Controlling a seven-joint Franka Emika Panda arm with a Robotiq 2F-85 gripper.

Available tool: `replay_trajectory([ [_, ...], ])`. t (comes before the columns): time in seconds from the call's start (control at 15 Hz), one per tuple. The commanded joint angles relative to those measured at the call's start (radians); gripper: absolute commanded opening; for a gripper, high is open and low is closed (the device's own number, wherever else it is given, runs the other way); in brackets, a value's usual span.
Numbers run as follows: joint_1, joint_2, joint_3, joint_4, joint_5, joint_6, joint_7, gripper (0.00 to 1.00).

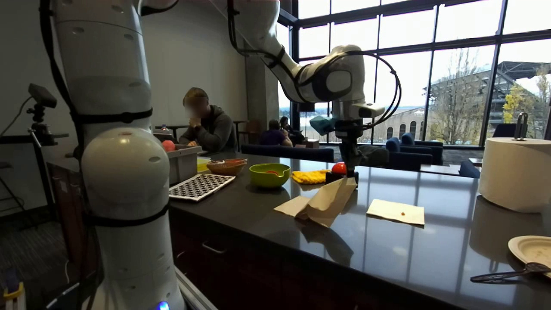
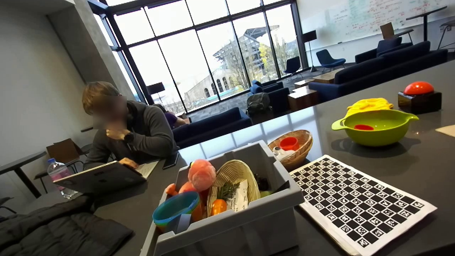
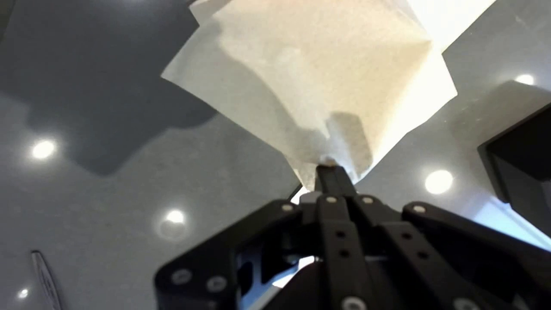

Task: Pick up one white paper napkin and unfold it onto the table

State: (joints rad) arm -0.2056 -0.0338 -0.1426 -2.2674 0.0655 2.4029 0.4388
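Note:
The white paper napkin (image 1: 329,202) is creased and partly opened. One corner is pinched in my gripper (image 1: 352,175), and the sheet slopes down to the table (image 1: 280,234) with a flap lying toward the near edge. In the wrist view the napkin (image 3: 301,82) spreads out beyond the shut fingertips (image 3: 331,170), with folded layers at its far side. A neat flat pale napkin (image 1: 394,211) with a small brown speck lies apart from it on the table. In an exterior view only a pale paper corner (image 2: 447,131) shows at the edge; my gripper is out of that view.
A red button on a black box (image 2: 419,101) stands close to the gripper, beside a yellow cloth (image 1: 311,177) and a green bowl (image 1: 269,176). A paper roll (image 1: 514,181), a plate (image 1: 516,242) and a black spoon (image 1: 536,268) are at one end; a grey bin (image 2: 227,231) at the other.

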Motion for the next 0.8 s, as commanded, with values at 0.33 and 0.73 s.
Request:
replay_trajectory([
  [0.33,-0.008,0.058,-0.057,0.067,-0.048,-0.001,0.072,0.0],
  [0.73,-0.002,0.094,-0.07,0.084,-0.059,-0.003,0.131,0.5],
])
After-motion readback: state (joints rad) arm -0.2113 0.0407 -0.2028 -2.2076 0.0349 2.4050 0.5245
